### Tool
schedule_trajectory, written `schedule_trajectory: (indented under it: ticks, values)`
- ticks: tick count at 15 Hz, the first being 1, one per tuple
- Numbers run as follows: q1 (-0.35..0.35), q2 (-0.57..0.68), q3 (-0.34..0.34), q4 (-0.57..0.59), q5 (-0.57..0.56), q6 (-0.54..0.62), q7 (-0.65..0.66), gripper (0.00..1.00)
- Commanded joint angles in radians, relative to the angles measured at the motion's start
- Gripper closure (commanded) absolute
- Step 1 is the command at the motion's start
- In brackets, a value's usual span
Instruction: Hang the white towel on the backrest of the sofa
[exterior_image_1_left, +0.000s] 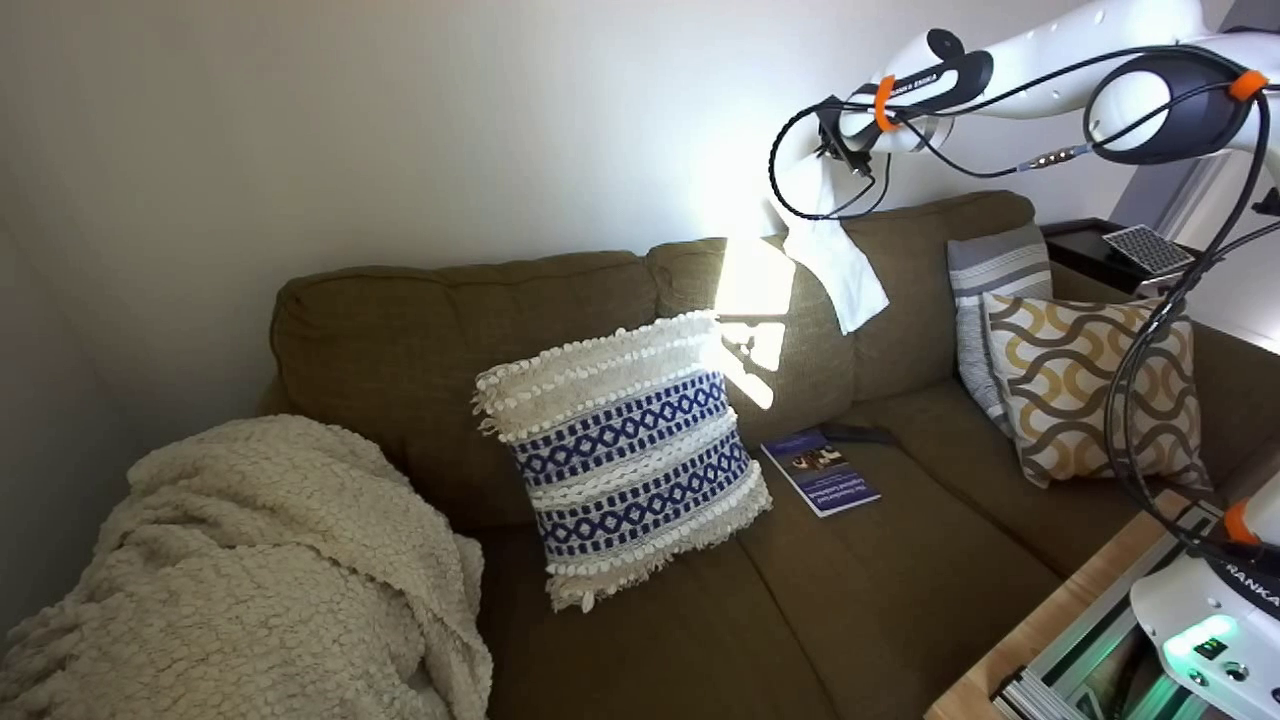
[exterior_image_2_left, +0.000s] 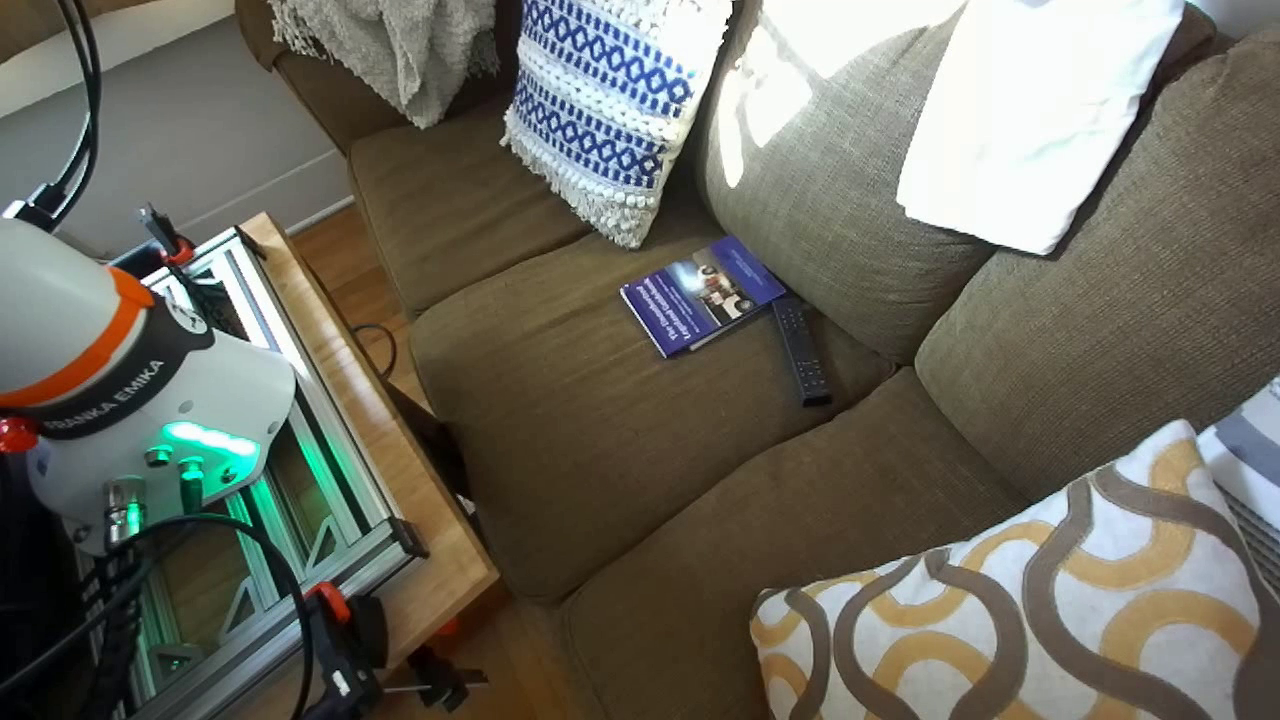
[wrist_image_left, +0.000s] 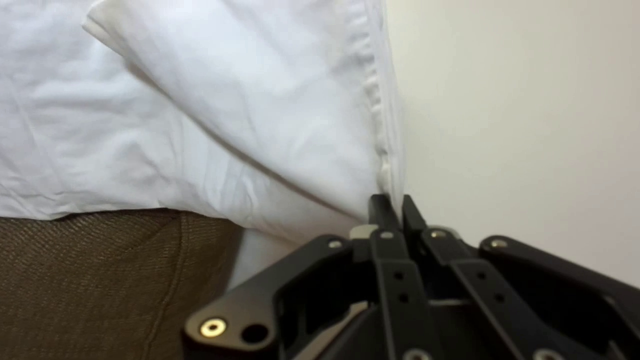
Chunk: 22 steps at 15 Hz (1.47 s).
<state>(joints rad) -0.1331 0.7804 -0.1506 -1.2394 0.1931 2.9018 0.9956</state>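
Observation:
My gripper (wrist_image_left: 395, 201) is shut on an edge of the white towel (wrist_image_left: 280, 100), whose folded hem rises from between the fingers (wrist_image_left: 382, 210). In an exterior view the gripper (exterior_image_1_left: 830, 150) is above and behind the top edge of the sofa's backrest (exterior_image_1_left: 460, 350). From there the towel (exterior_image_1_left: 838, 275) drapes down over the front of the backrest, its lower corner hanging free near the seam between two cushions. Glare washes out its upper part. A closer exterior view has the towel (exterior_image_2_left: 1040, 130) lying over the backrest (exterior_image_2_left: 1130, 270); the gripper is out of that view.
A blue-and-white fringed pillow (exterior_image_1_left: 630, 460) leans on the backrest. On the seat lie a book (exterior_image_2_left: 700, 295) and a black remote (exterior_image_2_left: 800, 350). Patterned pillows (exterior_image_1_left: 1095, 380) fill the far end, and a cream blanket (exterior_image_1_left: 270, 570) the near end. The wall (exterior_image_1_left: 480, 120) stands close behind.

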Motion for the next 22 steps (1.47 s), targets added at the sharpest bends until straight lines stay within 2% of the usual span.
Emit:
schedule_trajectory:
  ticks: [1, 3, 7, 10, 11, 12, 17, 21, 22]
  values:
    - [-0.031, 0.115, 0.013, 0.129, 0.06, 0.037, -0.012, 0.99]
    - [-0.032, 0.161, 0.008, 0.184, 0.091, 0.072, 0.02, 0.99]
    - [0.0, 0.254, -0.069, 0.275, 0.109, 0.161, 0.193, 0.99]
    - [0.02, 0.314, -0.129, 0.333, 0.102, 0.178, 0.302, 0.99]
    - [0.026, 0.327, -0.148, 0.348, 0.1, 0.172, 0.332, 0.7]
    - [0.027, 0.337, -0.156, 0.363, 0.096, 0.163, 0.35, 0.69]
    - [0.031, 0.383, -0.205, 0.447, 0.091, 0.169, 0.439, 0.33]
    - [0.005, 0.375, -0.139, 0.476, 0.073, 0.13, 0.372, 0.03]
    - [0.001, 0.365, -0.125, 0.472, 0.07, 0.112, 0.355, 0.0]
